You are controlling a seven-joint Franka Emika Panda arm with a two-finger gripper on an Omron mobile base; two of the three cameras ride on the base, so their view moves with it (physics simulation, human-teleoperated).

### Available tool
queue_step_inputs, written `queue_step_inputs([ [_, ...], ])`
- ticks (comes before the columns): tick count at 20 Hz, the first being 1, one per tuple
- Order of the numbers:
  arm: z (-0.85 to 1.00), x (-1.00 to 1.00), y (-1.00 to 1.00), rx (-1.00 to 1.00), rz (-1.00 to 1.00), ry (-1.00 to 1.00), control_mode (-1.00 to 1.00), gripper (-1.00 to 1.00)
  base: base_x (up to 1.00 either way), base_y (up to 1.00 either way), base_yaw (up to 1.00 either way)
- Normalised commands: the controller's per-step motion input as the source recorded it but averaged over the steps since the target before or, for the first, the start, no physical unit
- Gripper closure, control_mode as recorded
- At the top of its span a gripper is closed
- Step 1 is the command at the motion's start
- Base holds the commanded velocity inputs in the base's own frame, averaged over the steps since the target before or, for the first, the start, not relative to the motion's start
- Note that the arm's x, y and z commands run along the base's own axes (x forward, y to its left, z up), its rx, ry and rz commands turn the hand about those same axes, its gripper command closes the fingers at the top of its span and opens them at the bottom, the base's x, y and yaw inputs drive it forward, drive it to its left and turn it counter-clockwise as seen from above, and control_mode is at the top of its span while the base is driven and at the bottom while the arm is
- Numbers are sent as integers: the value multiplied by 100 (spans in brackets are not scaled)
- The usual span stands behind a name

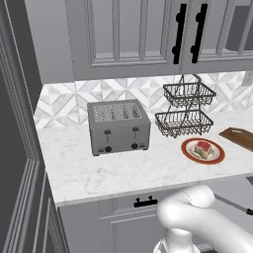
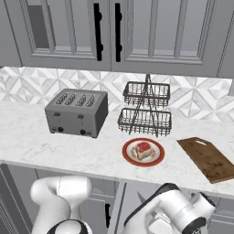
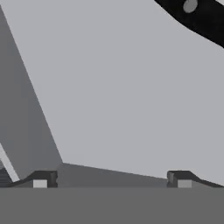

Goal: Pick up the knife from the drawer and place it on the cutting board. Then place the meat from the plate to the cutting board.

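gripper (image 3: 112,179): two dark tips set wide apart at the bottom of the hand view, nothing between them, hanging low over a plain grey floor.

drawer (image 3: 131,96): pulled out below the counter; grey floor under the hand, a side wall slanting down the left of the hand view.

knife (image 3: 197,15): dark handle with a grey rivet crossing the top right corner of the hand view, lying on the drawer floor, well apart from the tips. in the left base view a thin blade and dark end poke out past the arm at the lower right edge.

meat (image 2: 143,150): red-pink chunk resting on the plate (image 2: 130,156), at the counter's front, just ahead of the wire basket stand (image 2: 146,109).

cutting board (image 2: 208,160): brown, bare, to the right of the plate, near it but apart.

toaster (image 2: 77,112): on the counter, left of the plate.

step in hand, by judgement: the first, reaching for the knife; neither thing is on the board yet.

next move calls for: carrying the hand toward the handle until it sits between the tips, lining them across it, lowering, then closing.
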Motion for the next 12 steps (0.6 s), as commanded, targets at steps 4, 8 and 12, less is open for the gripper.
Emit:
queue_step_inputs([
  [4,-7,43,35,-7,10,-23,-100,-100,0,0,0],
  [8,-14,10,2,-8,0,-12,-100,-100,0,0,0],
  [12,0,52,0,-2,0,-2,-100,-100,0,0,0],
])
